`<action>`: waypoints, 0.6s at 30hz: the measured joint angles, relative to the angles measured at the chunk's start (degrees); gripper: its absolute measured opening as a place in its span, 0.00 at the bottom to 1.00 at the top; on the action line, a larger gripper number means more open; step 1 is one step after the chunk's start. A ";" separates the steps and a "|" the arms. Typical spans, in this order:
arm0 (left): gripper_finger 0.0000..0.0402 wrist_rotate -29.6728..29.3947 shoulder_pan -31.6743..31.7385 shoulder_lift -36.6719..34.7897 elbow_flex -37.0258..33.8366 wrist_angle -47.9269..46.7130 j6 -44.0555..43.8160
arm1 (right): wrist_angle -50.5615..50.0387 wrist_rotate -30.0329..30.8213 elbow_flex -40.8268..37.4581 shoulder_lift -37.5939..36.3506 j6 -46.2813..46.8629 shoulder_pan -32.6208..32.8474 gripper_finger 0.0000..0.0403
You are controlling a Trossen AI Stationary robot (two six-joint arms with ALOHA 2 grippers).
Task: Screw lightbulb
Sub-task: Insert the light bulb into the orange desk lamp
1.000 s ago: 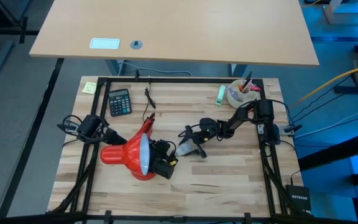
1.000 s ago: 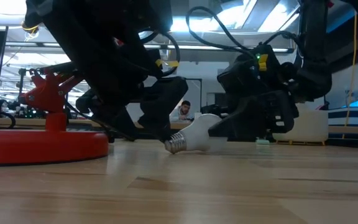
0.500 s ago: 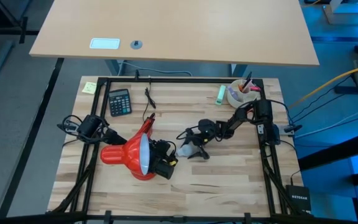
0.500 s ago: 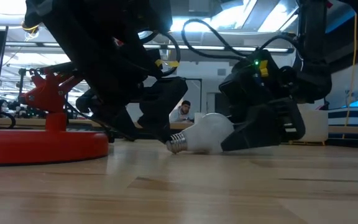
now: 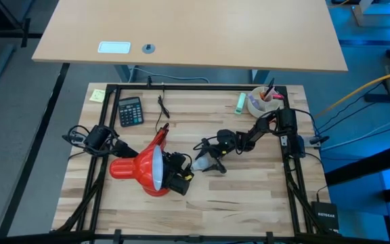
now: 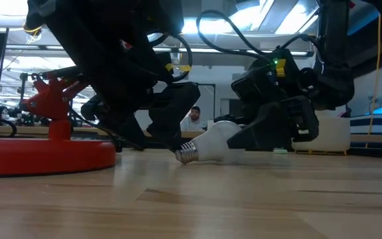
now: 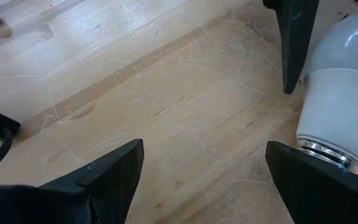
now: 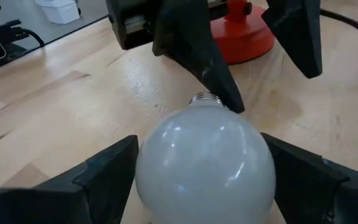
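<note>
The white lightbulb (image 6: 212,146) lies on its side on the wooden table, its silvery screw base (image 6: 188,154) pointing toward the red lamp (image 5: 144,169). It also shows in the right wrist view (image 8: 204,165) and the high view (image 5: 200,163). My right gripper (image 5: 208,163) is shut on the bulb's globe. My left gripper (image 5: 183,173) stands wide open (image 7: 205,148) low over the table, just beyond the screw base (image 7: 322,152). I cannot tell whether it touches the base. The lamp's shade (image 5: 153,168) is beside my left gripper. My right gripper pinches the bulb's round globe at its widest part (image 8: 143,171) between its two fingers (image 8: 107,177), one on each side. The fingers come slanting down from the table's right, along the bulb's length. The bulb rests on the table, with its screw base (image 8: 202,99) pointing away from the gripper.
A calculator (image 5: 130,110), a yellow note (image 5: 97,95), a green object (image 5: 240,102) and a cup of pens (image 5: 263,102) stand along the far side. A black frame (image 5: 93,196) borders the table. A person (image 6: 194,118) sits in the room behind.
My right gripper has tipped down toward the table around the bulb, then come back up to about where it was. The bulb still lies on the table with its screw base toward the lamp.
</note>
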 joint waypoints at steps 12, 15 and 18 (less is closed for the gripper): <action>0.82 -0.02 -0.13 0.00 0.00 -0.04 0.16 | 0.03 1.06 0.02 -0.17 0.15 0.00 0.62; 0.82 0.16 -1.05 -0.78 -0.02 -0.13 2.57 | -2.24 1.59 -0.07 -1.65 1.64 0.02 0.63; 0.82 0.48 -2.93 -2.20 0.61 -0.43 5.99 | -8.84 1.90 -0.07 -5.41 1.13 -0.02 0.63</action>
